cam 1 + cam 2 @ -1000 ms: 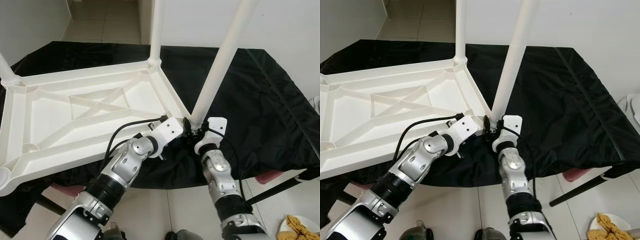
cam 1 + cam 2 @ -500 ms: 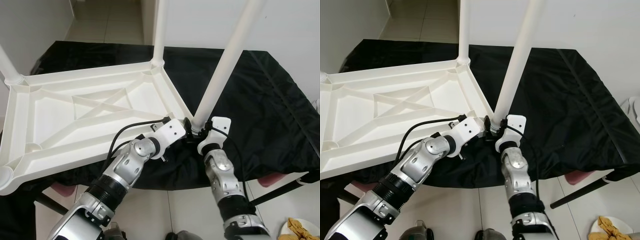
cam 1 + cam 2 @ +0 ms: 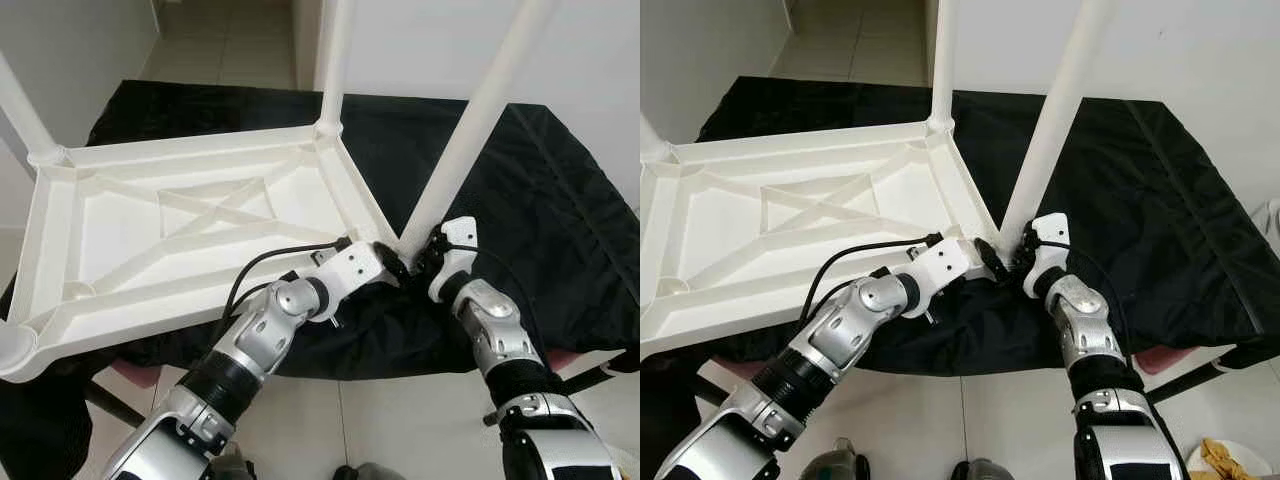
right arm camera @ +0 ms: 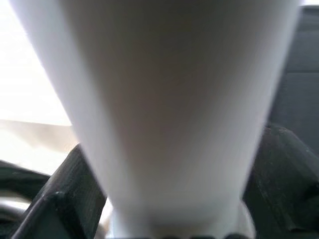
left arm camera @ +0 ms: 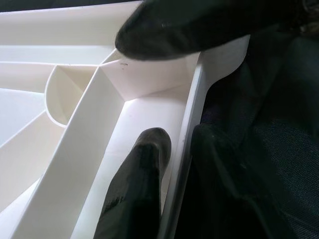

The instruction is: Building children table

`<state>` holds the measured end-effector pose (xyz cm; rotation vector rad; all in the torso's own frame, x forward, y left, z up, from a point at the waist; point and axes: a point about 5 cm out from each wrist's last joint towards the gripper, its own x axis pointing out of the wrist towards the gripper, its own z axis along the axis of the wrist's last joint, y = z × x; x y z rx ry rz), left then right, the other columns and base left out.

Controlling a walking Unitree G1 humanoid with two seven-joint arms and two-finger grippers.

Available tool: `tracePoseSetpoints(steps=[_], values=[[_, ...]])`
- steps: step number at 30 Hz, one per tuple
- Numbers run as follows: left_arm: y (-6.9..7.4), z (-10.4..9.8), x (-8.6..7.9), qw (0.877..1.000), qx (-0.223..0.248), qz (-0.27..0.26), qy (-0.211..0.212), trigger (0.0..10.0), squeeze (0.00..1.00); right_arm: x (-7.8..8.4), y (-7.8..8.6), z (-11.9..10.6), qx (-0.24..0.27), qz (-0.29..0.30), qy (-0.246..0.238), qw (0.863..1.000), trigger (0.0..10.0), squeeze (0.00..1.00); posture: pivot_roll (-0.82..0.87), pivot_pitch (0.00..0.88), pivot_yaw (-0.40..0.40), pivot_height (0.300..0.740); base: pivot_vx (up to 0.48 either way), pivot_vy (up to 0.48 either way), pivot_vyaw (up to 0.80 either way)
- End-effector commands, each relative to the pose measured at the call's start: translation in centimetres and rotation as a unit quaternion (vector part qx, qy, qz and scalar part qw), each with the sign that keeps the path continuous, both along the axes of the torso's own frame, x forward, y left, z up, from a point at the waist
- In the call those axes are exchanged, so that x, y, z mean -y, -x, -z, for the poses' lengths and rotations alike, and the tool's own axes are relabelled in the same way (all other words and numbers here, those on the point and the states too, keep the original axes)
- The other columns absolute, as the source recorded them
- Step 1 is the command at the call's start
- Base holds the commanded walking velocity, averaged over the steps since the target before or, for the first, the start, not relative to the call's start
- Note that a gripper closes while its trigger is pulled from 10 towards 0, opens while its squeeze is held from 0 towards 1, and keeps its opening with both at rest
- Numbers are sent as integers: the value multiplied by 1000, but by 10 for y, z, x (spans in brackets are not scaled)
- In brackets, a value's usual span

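The children's table (image 3: 200, 225) lies upside down on a cloth-covered tabletop (image 3: 560, 230), occupying its left part, underside facing up. One leg (image 3: 333, 60) stands at the far right corner and another leg (image 3: 22, 115) at the far left corner. A third leg (image 3: 470, 130) rises tilted from the near right corner. The left gripper (image 3: 385, 268) sits at that corner's rim, on the left of the leg base. The right gripper (image 3: 425, 262) is at the leg base, on its right.
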<state>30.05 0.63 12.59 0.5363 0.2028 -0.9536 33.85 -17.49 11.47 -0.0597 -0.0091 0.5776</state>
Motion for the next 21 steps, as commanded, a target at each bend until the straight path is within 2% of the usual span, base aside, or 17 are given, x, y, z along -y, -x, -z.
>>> tracePoseSetpoints(steps=[1, 4, 5, 6, 7, 14, 21], values=[[5, -16, 16, 998, 29, 45, 21, 10000, 0, -4, 0, 6, -17, -33, 2, 999, 10000, 0, 57, 0, -62, 740, 0, 0, 0], [5, -16, 16, 998, 29, 45, 21, 10000, 0, -5, 1, 11, -29, -53, 0, 998, 10000, 0, 60, 0, -61, 740, 0, 0, 0], [5, -16, 16, 998, 29, 44, 21, 10000, 0, -6, 2, 14, -37, -61, -3, 997, 8314, 0, 60, 0, -60, 740, 0, 0, 0], [5, -15, 15, 998, 29, 44, 21, 10000, 0, -6, 2, 16, -43, -68, -5, 997, 8314, 0, 60, 0, -60, 740, 0, 0, 0], [5, -15, 15, 998, 28, 42, 21, 10000, 0, -6, 4, 19, -51, -74, -7, 996, 0, 0, 65, 0, -59, 740, 0, 0, 0], [5, -17, 14, 999, 28, 39, 23, 10000, 0, -2, 6, 24, -59, -82, -5, 995, 0, 0, 63, 13, -55, 740, 0, 0, 0], [5, -18, 14, 999, 28, 36, 25, 10000, 0, 4, 7, 25, -51, -66, -11, 996, 0, 0, 63, 40, -59, 740, 0, 0, 0]])
